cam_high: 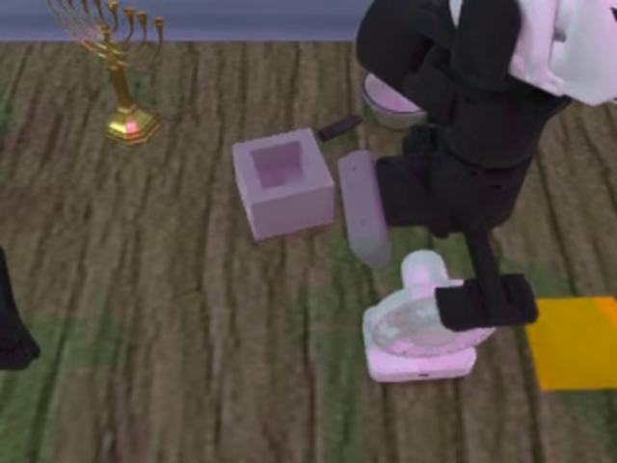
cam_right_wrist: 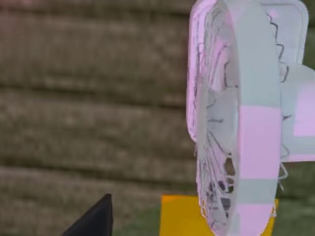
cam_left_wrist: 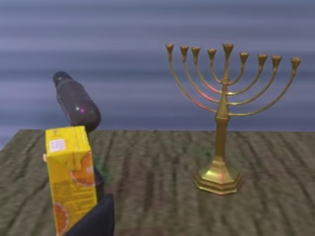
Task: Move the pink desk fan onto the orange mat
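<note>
From the top view, my right gripper (cam_high: 482, 304) sits down at the pink desk fan (cam_high: 416, 323), its dark fingers across the right side of the round grille head; I read it as still open, not yet holding the fan, though the arm hides any contact, so that is a judgement. The fan stands on its flat base right of centre, with the orange mat (cam_high: 576, 340) just to its right at the table's edge, apart from it, so the carry should only need a short sideways shift. Behind the fan lie a grey oblong bar (cam_high: 363, 207) and a pink hollow cube (cam_high: 282, 183), and a pink-lined bowl (cam_high: 390, 101) is half hidden under my arm; none blocks the path to the mat. My left arm (cam_high: 14, 323) is parked at the left edge. Its wrist view shows only a gold candelabra (cam_left_wrist: 224, 115), a yellow juice carton (cam_left_wrist: 70, 179) and a dark bottle (cam_left_wrist: 76, 101); I cannot tell how its claw stands. The right wrist view shows the fan's grille edge-on and very close, one dark fingertip (cam_right_wrist: 96, 219) beside it, the orange mat beyond.
</note>
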Action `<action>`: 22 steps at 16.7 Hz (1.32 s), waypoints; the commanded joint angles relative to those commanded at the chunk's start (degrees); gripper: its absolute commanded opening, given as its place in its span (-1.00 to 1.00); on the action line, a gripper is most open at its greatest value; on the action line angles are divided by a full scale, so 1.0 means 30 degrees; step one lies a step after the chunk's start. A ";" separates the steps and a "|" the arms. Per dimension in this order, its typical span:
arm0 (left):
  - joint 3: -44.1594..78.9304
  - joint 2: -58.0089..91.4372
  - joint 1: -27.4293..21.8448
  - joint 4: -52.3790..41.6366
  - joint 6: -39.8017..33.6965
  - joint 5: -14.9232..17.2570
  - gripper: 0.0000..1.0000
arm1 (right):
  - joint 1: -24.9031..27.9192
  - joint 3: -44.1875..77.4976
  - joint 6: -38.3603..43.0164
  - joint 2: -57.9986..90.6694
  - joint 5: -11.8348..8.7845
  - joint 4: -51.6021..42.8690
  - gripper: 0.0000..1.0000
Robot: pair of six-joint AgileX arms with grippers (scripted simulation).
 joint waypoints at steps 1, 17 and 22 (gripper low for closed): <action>0.0000 0.0000 0.0000 0.0000 0.0000 0.0000 1.00 | 0.0000 0.0000 0.0000 0.0000 0.0000 0.0000 1.00; 0.0000 0.0000 0.0000 0.0000 0.0000 0.0000 1.00 | 0.0043 -0.3652 0.0044 0.0099 0.0000 0.3751 0.55; 0.0000 0.0000 0.0000 0.0000 0.0000 0.0000 1.00 | 0.0043 -0.3652 0.0044 0.0099 0.0000 0.3751 -0.21</action>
